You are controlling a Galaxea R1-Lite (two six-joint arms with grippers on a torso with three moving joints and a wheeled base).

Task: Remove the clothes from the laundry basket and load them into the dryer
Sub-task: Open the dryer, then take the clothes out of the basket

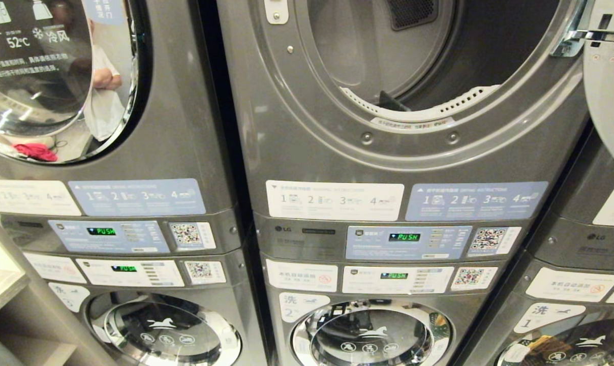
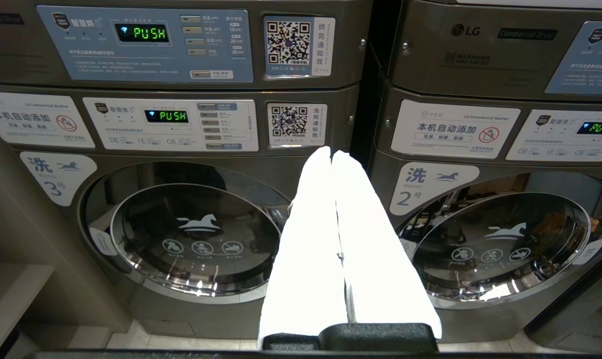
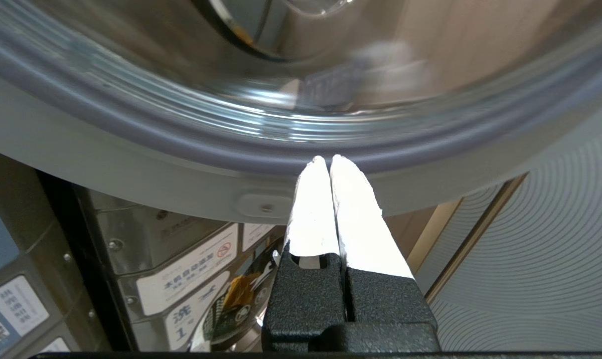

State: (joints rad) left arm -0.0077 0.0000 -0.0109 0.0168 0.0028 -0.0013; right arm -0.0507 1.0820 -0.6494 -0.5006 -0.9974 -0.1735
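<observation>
Under open dryer door — right claw pinched.

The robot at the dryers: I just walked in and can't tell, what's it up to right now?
It is facing a stacked bank of laundry machines. The middle dryer stands with its door swung open and no clothes visible in the drum. The right gripper is shut and empty, close under the open door's rim. The left gripper is shut too, idle in front of the lower washers. No laundry basket is in view.

Dryer grey glossy metal; door glass, shiny.
</observation>
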